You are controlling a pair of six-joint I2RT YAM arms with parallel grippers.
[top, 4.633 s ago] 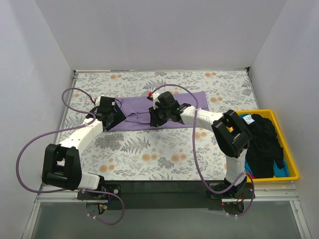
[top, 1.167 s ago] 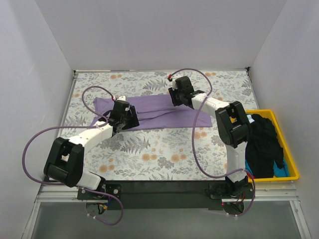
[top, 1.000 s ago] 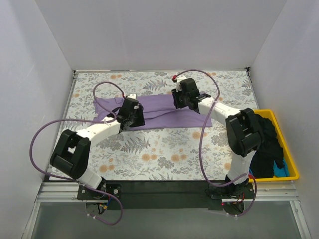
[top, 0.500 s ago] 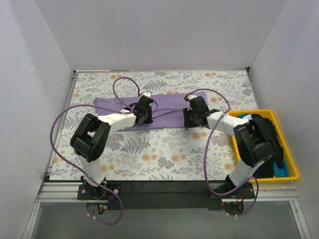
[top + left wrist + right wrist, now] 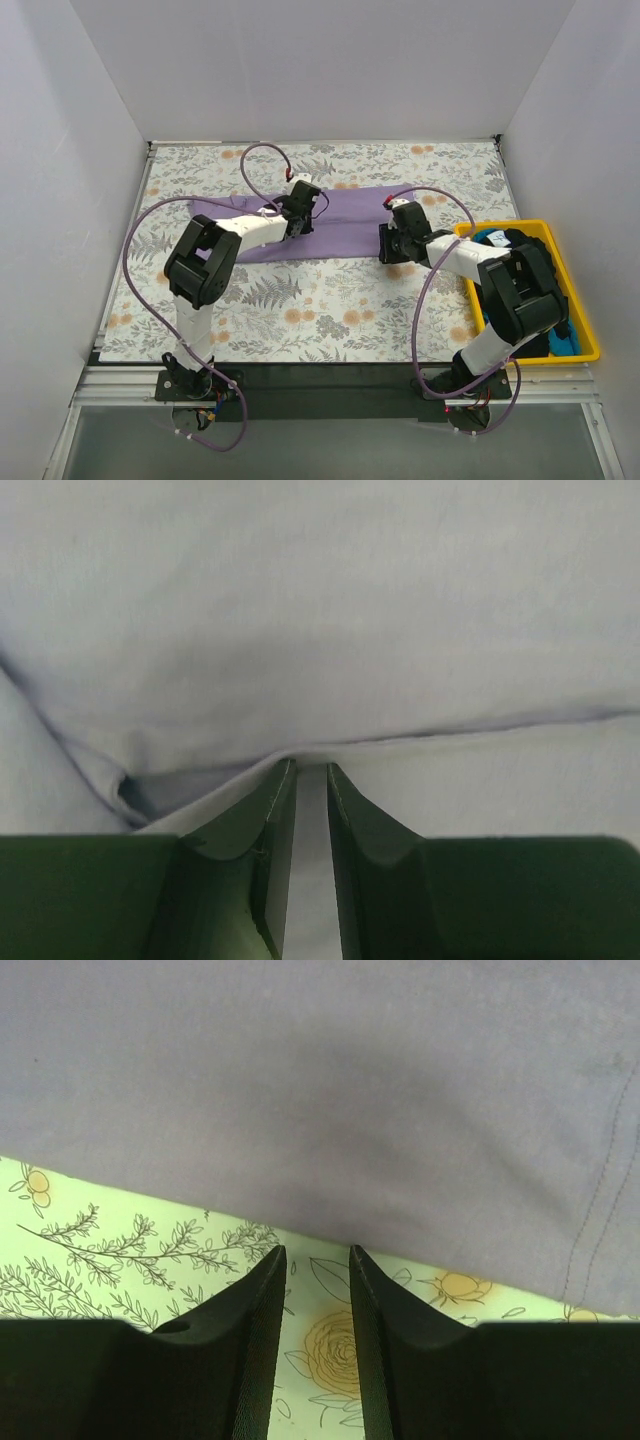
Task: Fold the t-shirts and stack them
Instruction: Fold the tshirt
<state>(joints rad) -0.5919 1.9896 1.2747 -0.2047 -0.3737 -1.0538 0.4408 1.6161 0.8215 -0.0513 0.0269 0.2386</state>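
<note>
The lavender t-shirt [image 5: 350, 215] lies spread flat across the back middle of the floral table. My left gripper [image 5: 297, 217] rests on its middle. In the left wrist view the shirt [image 5: 320, 630] fills the frame, and the left gripper [image 5: 311, 768] is nearly closed, over a fold edge. My right gripper [image 5: 392, 241] sits at the shirt's near right edge. In the right wrist view it [image 5: 318, 1252] is open over bare tablecloth, its tips just short of the shirt's hem [image 5: 330, 1090]. A black t-shirt [image 5: 530, 290] and a blue one [image 5: 490, 238] lie heaped in the tray.
The yellow tray [image 5: 545, 357] stands at the right edge of the table, beside the right arm. White walls close the table at the back and both sides. Purple cables loop from both arms over the floral tablecloth [image 5: 300, 300].
The shirt's left end has been drawn out to the left. The left gripper has moved right to the shirt's middle. The right gripper has moved right to the near right edge.
</note>
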